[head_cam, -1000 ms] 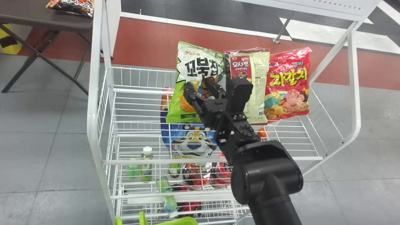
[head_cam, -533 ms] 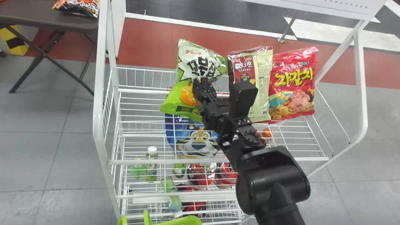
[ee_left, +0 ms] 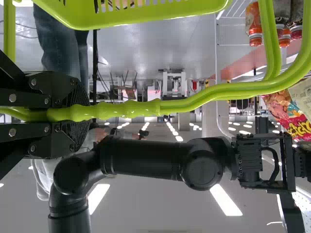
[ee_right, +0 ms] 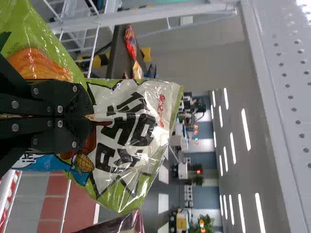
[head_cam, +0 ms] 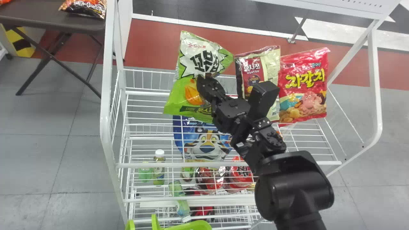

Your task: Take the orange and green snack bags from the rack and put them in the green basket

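Right gripper [head_cam: 204, 83] up at the wire rack, fingers clenched on the front of the green-and-white plastic snack bag with orange chip print [head_cam: 191, 76]. Right wrist view: the two flat black fingers closed together, film pinched between the tips about midway along the bag. Bag roughly upright, slightly tilted, at the back of the upper shelf of the white metal wire rack [head_cam: 104, 121], bent at the grip. Not in the basket

Left gripper [ee_left: 86, 114] grasping the bright green plastic basket handle [ee_left: 194, 103], both fingers around it. Bright green plastic basket [head_cam: 191, 225] sits at the bottom edge of the head view, left of the right arm

Upper shelf, right of the held bag: dark-red-and-cream snack bag [head_cam: 271, 64], partly behind the right arm, then bright red snack bag with yellow lettering [head_cam: 303, 80] just beside it. Lower in the rack: blue bag with a tiger face [head_cam: 207, 143], small green bottle with white cap [head_cam: 159, 172], red-and-black rounded packs [head_cam: 209, 179], pale green bottle lying tilted [head_cam: 182, 201]. Brown-black folding table [head_cam: 48, 19] behind left, dark glossy snack bag [head_cam: 86, 8] on top
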